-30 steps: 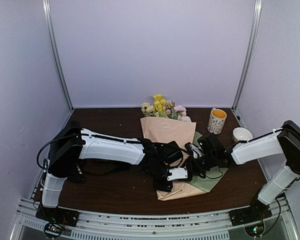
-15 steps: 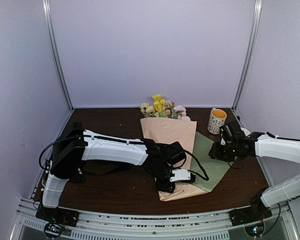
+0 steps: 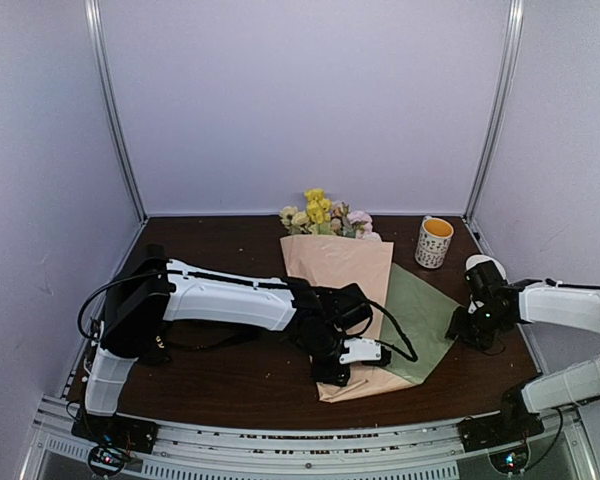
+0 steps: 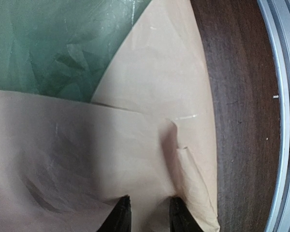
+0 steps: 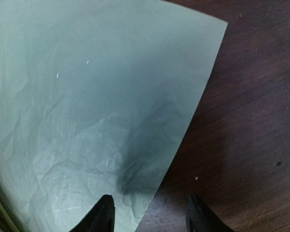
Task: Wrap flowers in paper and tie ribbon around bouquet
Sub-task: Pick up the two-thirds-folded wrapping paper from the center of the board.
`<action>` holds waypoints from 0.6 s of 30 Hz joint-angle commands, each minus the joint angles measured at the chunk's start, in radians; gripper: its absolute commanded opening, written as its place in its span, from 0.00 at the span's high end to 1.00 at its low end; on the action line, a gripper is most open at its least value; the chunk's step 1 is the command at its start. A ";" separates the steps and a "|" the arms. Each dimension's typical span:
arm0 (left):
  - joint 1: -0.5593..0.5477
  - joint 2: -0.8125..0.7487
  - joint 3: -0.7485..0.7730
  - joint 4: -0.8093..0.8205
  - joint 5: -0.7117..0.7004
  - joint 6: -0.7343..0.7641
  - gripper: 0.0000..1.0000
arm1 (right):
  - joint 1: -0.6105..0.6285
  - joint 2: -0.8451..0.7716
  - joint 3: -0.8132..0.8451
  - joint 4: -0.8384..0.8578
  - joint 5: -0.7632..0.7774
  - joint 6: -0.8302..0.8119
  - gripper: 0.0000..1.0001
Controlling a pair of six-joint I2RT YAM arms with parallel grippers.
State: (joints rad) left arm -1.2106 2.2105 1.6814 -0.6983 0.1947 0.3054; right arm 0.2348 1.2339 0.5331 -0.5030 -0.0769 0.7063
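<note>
Apparently left tool [image 4: 147, 212] pinching paper [image 4: 135, 159], right tool [image 5: 147, 212] open

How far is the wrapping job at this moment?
Partly done: one tan flap of the paper covers the stems, flowers showing above. In hand: the left gripper presses the tan fold while the right gripper hovers open over the unfolded green corner. No ribbon visible; tying remains.

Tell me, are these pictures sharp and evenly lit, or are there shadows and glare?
Top view: soft, even light, a little grainy, with the flowers small but legible. Left wrist view: the paper is sharp, a dim shadow falls ahead of the left tool, and the metal rail at right bows. Right wrist view: a dark shadow sits on the green sheet's edge ahead of the right tool.
</note>
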 commanded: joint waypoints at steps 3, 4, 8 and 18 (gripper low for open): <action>-0.004 0.008 -0.008 -0.008 0.018 0.014 0.68 | 0.029 -0.162 -0.053 -0.100 -0.090 0.069 0.49; -0.005 0.008 -0.008 -0.008 0.018 0.014 0.68 | 0.055 -0.197 -0.064 -0.123 -0.099 0.101 0.49; -0.005 0.008 -0.006 -0.008 0.019 0.005 0.68 | 0.248 -0.330 -0.108 -0.160 -0.096 0.297 0.50; -0.004 0.002 -0.017 -0.001 0.015 -0.014 0.66 | 0.699 -0.524 -0.231 0.030 -0.075 0.916 0.50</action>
State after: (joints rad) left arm -1.2110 2.2105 1.6802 -0.6979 0.1982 0.3016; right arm 0.8455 0.7300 0.3134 -0.5781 -0.1940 1.3407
